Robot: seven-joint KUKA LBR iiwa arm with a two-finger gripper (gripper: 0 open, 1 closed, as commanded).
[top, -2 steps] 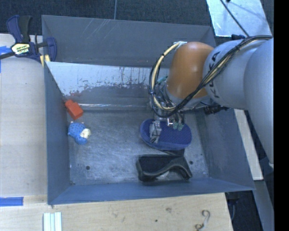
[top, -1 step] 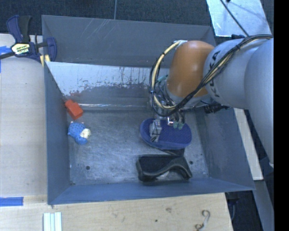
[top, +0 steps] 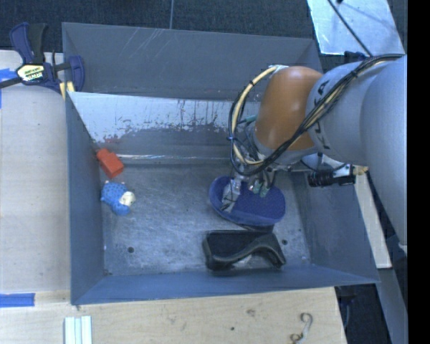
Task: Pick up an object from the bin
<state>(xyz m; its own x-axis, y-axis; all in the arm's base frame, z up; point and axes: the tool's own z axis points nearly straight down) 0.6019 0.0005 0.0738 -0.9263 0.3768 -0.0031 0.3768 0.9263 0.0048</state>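
Observation:
My gripper [top: 242, 190] reaches down under the orange wrist cover, right of the bin's middle. Its fingertips rest on or just above a dark blue, rounded, shoe-like thing [top: 252, 206]. Whether anything sits between the fingers is hidden. Just in front of it, by the near wall, lies a black curved object [top: 240, 250] shaped like a handle.
At the left of the bin, an orange block [top: 110, 163] lies against the far-left wall, with a small blue and white toy [top: 118, 198] just in front of it. Bare floor stretches between these and the gripper. The arm and its cables cover the right side.

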